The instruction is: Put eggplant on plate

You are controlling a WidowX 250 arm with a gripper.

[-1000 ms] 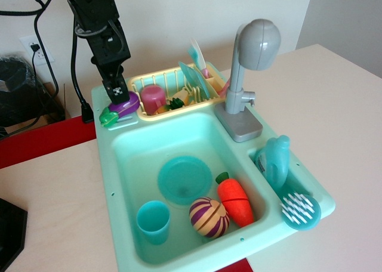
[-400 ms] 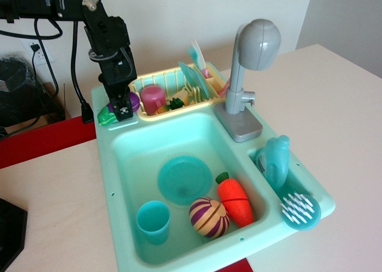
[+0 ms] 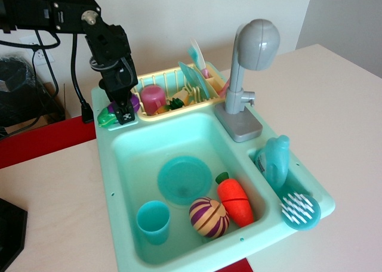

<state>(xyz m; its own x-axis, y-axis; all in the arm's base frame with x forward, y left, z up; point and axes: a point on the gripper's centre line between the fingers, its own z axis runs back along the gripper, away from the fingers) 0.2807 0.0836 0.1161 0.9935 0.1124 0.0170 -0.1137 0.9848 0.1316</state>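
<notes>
The purple eggplant with its green cap lies on the back-left ledge of the toy sink. My gripper is down on the eggplant, with one finger in front of its middle. The fingers hide how the jaws stand, so I cannot tell whether they grip it. The round teal plate lies flat and bare on the sink basin floor, in front of and to the right of the gripper.
In the basin, a teal cup, a striped onion toy and a carrot lie near the plate. A yellow dish rack and grey faucet stand behind. A soap bottle and brush sit on the right.
My gripper has come down from just above the eggplant until it sits over its middle. The eggplant stays on the ledge in about the same place.
</notes>
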